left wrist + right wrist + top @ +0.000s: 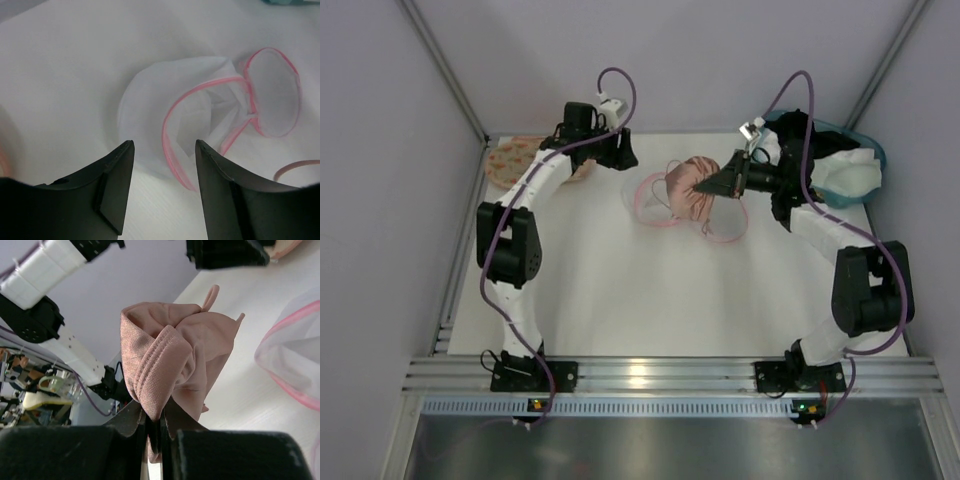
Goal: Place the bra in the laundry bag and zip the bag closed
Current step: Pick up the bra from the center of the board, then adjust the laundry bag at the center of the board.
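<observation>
Bra (170,360): we log it bunched, pinched in our right end effector (156,424), held up above the unzipped laundry bag (145,110) on the table (600,290). Left end effector (164,146): spread, empty, facing the bag.

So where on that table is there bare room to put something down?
The white table between the two arms, from the laundry bag toward the near rail, is bare. The far edge is crowded: printed pad, left pincer, bag, the bra in the right pincer, teal basket.
</observation>
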You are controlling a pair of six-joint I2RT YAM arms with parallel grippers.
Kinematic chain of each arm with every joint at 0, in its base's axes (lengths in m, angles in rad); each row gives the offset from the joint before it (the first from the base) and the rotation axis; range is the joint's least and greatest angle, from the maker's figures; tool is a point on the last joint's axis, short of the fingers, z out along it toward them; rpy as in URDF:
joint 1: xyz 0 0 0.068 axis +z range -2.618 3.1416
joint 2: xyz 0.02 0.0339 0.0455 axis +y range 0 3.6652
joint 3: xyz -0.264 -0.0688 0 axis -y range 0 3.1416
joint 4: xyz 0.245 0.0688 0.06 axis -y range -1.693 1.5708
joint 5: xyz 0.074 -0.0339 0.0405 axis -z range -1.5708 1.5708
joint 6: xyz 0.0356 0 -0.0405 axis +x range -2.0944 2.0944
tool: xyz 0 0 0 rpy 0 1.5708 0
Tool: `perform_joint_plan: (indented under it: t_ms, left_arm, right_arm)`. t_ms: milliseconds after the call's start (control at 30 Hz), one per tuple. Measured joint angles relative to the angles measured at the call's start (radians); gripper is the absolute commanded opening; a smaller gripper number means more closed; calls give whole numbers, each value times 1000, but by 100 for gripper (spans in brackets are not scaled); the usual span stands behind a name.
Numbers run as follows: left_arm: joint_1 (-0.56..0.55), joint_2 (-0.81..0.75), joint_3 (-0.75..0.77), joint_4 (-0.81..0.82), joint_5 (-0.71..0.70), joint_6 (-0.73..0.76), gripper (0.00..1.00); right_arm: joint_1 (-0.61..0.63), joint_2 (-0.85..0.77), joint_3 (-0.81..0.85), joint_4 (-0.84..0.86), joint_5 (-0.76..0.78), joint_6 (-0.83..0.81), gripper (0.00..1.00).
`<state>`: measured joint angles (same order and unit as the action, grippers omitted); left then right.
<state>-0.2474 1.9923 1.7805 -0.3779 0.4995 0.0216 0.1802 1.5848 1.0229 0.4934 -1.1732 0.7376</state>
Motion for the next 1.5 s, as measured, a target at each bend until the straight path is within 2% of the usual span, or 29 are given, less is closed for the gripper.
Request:
perform_joint_plan:
  t_ms: [167,400,700,800,933,967,1000,1067,1267,1500]
  left_arm:
    - [-37,115,25,-6,-19,-23,57]
    - [-85,188,64,-19,-73,-23,54]
    - [-101,220,71,-18,-138,6,56]
    - [-100,242,71,-18,-146,14,50]
    - [-100,251,71,-21,-140,24,33]
    - [-100,251,71,-21,-134,26,26]
    - [-100,251,71,-19,-127,25,12]
    - [-100,251,66,-18,-117,25,1]
    - [-100,210,-26,-22,-82,25,0]
    - [-99,39,-123,-116,16,46,0]
  right_arm:
    - [-41,8,5,205,46,193,0]
    - [-55,75,48,378,88,369,0]
    - [-56,98,23,496,80,471,0]
    - [-56,98,-16,493,80,469,0]
    - [-56,98,-56,464,78,444,0]
    - [-57,98,-58,454,77,432,0]
    - [-57,97,-60,445,76,422,0]
    - [-57,91,-61,412,74,388,0]
    - [-57,57,-61,227,41,226,0]
    - [-55,44,-60,-112,-9,-45,0]
